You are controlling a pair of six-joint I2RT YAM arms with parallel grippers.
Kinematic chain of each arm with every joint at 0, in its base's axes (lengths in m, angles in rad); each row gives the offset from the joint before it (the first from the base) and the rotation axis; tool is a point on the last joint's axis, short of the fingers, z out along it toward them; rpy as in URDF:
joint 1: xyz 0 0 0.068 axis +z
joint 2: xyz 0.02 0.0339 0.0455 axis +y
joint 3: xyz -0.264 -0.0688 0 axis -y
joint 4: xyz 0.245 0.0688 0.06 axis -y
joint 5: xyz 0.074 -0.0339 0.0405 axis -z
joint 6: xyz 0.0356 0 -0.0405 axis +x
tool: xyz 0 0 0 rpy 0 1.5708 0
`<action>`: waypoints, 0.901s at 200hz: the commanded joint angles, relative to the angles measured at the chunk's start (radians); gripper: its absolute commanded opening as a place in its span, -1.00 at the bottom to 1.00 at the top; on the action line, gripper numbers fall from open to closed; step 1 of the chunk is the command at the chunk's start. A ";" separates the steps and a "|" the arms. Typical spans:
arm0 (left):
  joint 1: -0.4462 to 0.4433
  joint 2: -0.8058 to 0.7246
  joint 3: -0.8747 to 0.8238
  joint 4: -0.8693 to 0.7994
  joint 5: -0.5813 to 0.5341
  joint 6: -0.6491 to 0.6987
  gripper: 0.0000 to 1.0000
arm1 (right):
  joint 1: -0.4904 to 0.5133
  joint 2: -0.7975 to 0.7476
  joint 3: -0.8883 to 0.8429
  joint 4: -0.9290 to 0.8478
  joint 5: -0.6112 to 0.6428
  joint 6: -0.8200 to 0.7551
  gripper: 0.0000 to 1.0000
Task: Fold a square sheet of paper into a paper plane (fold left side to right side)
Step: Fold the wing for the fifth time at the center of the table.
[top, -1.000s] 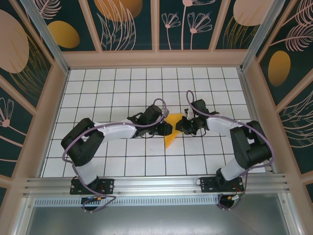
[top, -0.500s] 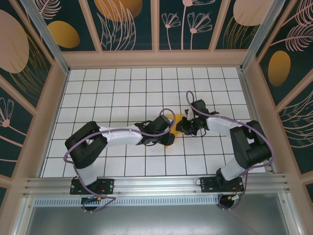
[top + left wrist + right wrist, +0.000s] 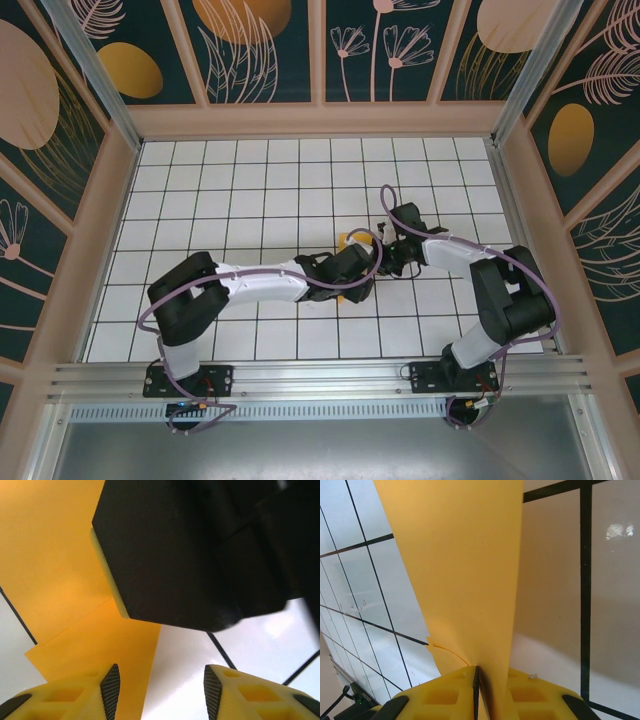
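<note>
The bright orange sheet of paper [image 3: 460, 565], folded into layers, rises from my right gripper [image 3: 490, 672], whose jaws are shut on its edge. In the top view only small bits of the paper [image 3: 346, 240] show between the two arms at mid-table. My left gripper [image 3: 160, 680] is open and low over the table. Its left finger [image 3: 111, 687] is above the paper [image 3: 60, 580] and white tile shows between the pads. The black body of the right gripper [image 3: 190, 555] looms just ahead. From above, the left gripper [image 3: 360, 276] sits beside the right gripper [image 3: 381, 258].
The table [image 3: 250, 180] is a white grid of tiles walled by beige frames and patterned panels. An aluminium rail [image 3: 320, 375] runs along the near edge. Purple cables loop off both arms.
My left arm has swung right, over the paper and up against the right gripper, and its jaws have opened. More of the paper is now covered from above. The right arm has held still.
</note>
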 commanded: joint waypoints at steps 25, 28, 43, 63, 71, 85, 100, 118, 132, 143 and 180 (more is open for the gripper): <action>-0.012 0.041 0.016 -0.037 -0.060 0.009 0.02 | 0.007 0.019 0.024 -0.015 -0.005 0.002 -0.65; -0.015 0.041 0.014 -0.035 -0.061 0.008 0.02 | 0.008 0.021 0.024 -0.015 -0.006 0.004 -0.65; -0.024 0.047 0.013 -0.032 -0.078 0.002 0.02 | 0.008 0.022 0.023 -0.012 -0.011 0.005 -0.65; -0.038 0.034 -0.009 -0.010 -0.103 -0.004 0.02 | 0.006 0.023 0.025 -0.016 -0.013 0.004 -0.66; -0.040 0.012 -0.037 0.017 -0.107 -0.008 0.02 | 0.004 0.021 0.023 -0.012 -0.020 0.007 -0.66; -0.040 -0.038 -0.093 0.064 -0.129 -0.012 0.02 | -0.001 0.020 0.021 -0.003 -0.034 0.011 -0.66; -0.040 -0.086 -0.140 0.104 -0.151 -0.010 0.03 | -0.003 0.021 0.026 0.000 -0.044 0.013 -0.66; -0.039 -0.126 -0.172 0.147 -0.159 -0.002 0.04 | -0.005 0.021 0.035 -0.007 -0.045 0.013 -0.67; -0.040 -0.132 -0.216 0.171 -0.158 0.007 0.05 | -0.005 0.023 0.040 -0.015 -0.043 0.012 -0.66; -0.039 -0.133 -0.229 0.189 -0.146 0.016 0.07 | -0.004 0.024 0.042 -0.021 -0.043 0.012 -0.67; -0.042 -0.115 -0.213 0.202 -0.100 0.042 0.10 | -0.005 0.024 0.049 -0.028 -0.043 0.014 -0.67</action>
